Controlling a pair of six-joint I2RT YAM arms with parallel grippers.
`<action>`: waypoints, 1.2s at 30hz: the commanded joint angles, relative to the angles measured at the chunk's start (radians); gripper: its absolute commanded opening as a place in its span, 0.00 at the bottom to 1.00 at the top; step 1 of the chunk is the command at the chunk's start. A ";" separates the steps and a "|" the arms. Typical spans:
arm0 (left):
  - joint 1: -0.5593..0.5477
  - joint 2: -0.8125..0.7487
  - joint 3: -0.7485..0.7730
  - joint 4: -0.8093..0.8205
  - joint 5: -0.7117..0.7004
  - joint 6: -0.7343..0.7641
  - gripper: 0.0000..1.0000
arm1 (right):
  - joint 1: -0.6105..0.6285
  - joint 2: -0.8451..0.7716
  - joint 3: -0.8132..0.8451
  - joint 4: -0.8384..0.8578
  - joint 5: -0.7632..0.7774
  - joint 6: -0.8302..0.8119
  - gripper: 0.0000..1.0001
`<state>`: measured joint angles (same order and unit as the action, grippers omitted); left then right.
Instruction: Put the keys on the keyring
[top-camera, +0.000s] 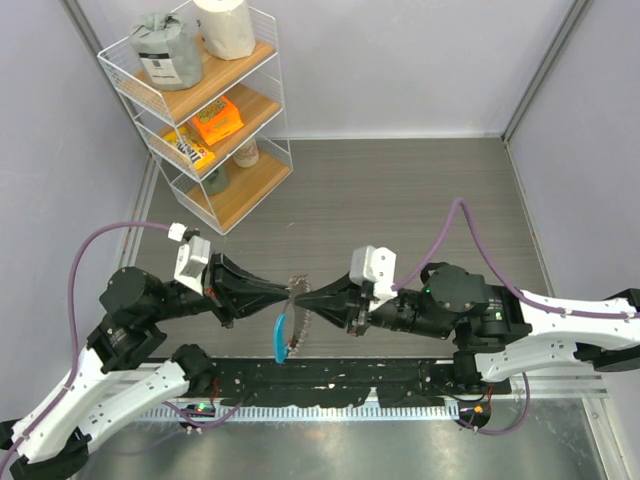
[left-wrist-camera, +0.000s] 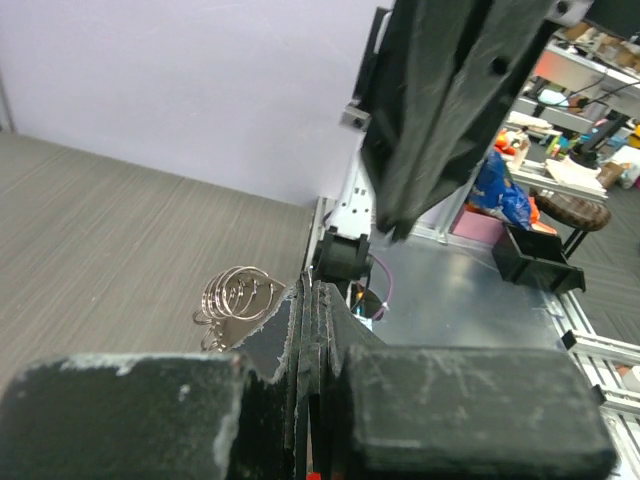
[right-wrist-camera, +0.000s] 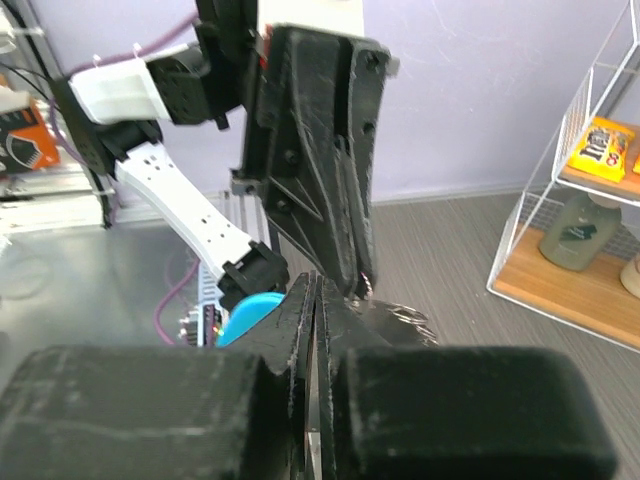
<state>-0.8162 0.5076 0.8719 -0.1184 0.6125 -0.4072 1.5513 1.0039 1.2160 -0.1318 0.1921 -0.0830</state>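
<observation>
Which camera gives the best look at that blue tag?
The top external view: the blue tag shows whole, beside the keys. The right wrist view catches only a corner; the left wrist view shows none.

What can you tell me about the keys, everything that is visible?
The keys form a jagged, silvery metal fan, held upright in the air. The left gripper and the right gripper pinch it from opposite sides near its top. A blue tag hangs beside it.
</observation>
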 joint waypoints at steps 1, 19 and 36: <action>0.006 -0.006 0.042 -0.024 -0.072 0.024 0.00 | 0.010 -0.059 0.022 0.084 -0.028 0.014 0.08; 0.006 0.002 0.049 -0.018 -0.069 0.021 0.00 | -0.023 -0.198 -0.095 -0.153 0.308 0.109 0.51; 0.006 -0.017 0.032 0.016 -0.028 0.007 0.00 | -0.371 -0.091 -0.510 -0.405 0.248 0.636 0.70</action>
<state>-0.8131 0.5076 0.8787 -0.1730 0.5632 -0.3893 1.2423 0.8753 0.7422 -0.5568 0.4206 0.3954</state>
